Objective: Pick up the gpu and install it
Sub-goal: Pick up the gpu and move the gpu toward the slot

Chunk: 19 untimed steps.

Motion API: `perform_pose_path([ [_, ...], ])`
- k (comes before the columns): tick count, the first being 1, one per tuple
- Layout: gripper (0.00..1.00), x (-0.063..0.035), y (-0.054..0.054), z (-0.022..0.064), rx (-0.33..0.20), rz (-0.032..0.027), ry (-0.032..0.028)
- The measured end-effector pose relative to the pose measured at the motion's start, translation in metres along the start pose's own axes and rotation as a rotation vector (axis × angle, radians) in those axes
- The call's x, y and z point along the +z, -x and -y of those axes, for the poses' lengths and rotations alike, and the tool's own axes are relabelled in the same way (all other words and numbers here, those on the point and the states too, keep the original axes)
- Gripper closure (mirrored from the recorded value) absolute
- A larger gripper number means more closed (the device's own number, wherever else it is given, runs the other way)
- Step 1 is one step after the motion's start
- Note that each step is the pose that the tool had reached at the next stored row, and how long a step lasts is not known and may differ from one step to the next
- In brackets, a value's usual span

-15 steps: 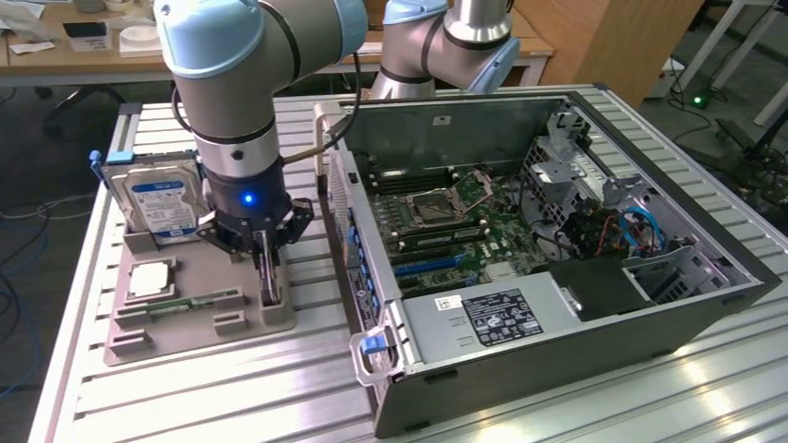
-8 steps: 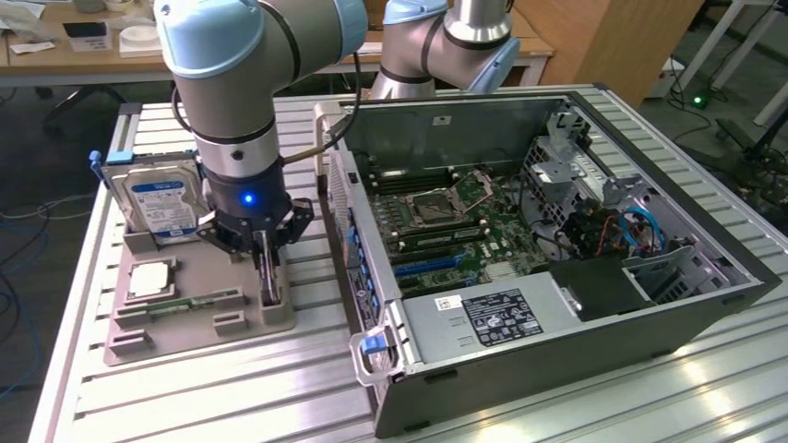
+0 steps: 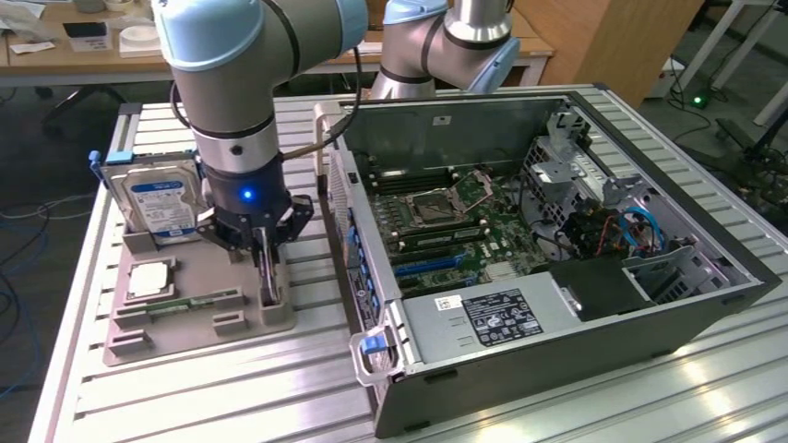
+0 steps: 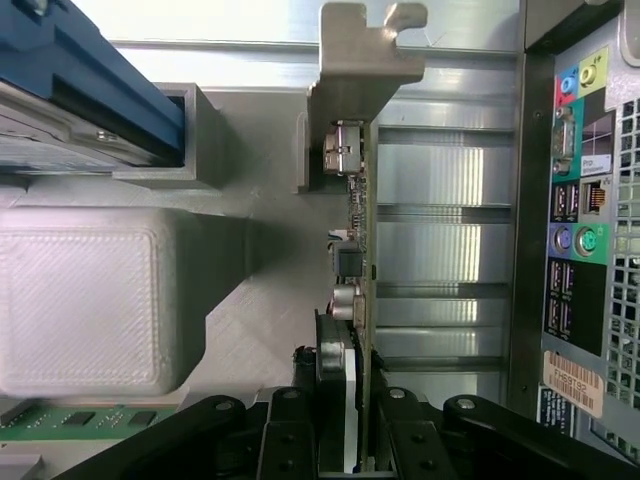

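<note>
One step in hand, by the look of things: the pick-up, with the install not yet begun. Starting at the exterior view's left: a hard drive [image 3: 161,196] with a blue-and-white label, upright in its rack at the back of a grey tray [image 3: 136,346]. Just in front, a square processor [image 3: 148,279] and a green memory stick [image 3: 195,302], flat in their pockets. Moving right along the tray to the gripper [image 3: 266,266], pointing straight down from the arm [image 3: 221,92], blue light [image 3: 246,195] aglow above. Clamped, seemingly, on the gpu [image 4: 362,240]: in the wrist view, black fingers [image 4: 330,400] pressed against both faces of the thin card, silvery bracket [image 4: 365,60] at the far end. Appears seated on edge in the tray's end nearest the case, not yet lifted. Further right, the open computer case [image 3: 579,341], well apart from the card, motherboard [image 3: 449,217] bare inside. Calls, probably, for a straight, square pull upward out of the holder: thin board, narrow seat, easy to snag or twist if tilted.
</note>
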<state>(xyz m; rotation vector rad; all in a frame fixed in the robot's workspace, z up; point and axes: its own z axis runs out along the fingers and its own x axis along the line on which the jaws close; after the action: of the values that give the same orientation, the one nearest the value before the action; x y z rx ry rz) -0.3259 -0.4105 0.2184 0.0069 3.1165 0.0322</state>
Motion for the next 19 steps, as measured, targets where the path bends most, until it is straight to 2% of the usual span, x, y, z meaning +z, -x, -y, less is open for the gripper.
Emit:
perform_pose_path([
  [19,0.72,-0.0174,0.000,-0.0004,0.000,0.0000,0.0001],
])
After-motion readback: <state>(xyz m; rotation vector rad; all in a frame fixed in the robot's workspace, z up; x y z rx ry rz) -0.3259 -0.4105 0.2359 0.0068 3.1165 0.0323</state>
